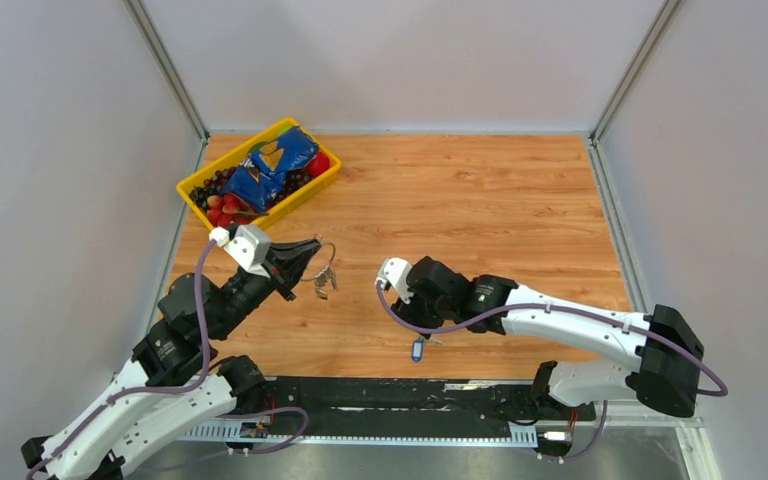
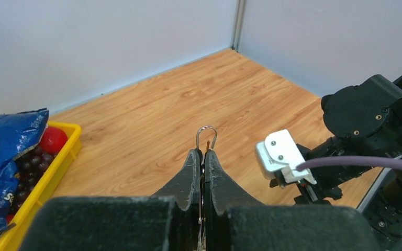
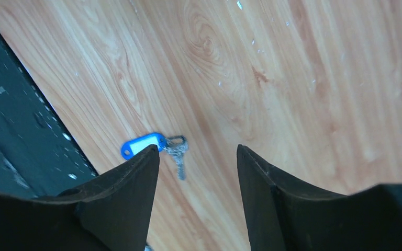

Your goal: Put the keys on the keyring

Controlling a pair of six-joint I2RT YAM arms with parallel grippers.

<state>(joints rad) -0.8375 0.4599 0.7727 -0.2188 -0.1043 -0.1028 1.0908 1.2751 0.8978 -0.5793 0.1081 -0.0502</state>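
Here, left gripper [image 2: 202, 154]: clamped tight on the keyring [image 2: 207, 127], over the left side of the bench [image 1: 480, 200].
Cluster of keys [image 1: 322, 281]: dangling from the keyring.
Right gripper [image 3: 199, 151]: jaws spread wide, holding nothing.
Loose key with blue tag [image 3: 152, 143]: flat on the wood by the near edge, beneath the Right gripper.

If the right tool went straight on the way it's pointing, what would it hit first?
Probably the blue-tagged key lying on the table, just ahead of the open right tool; depth is unclear, so it might land on bare wood beside it.
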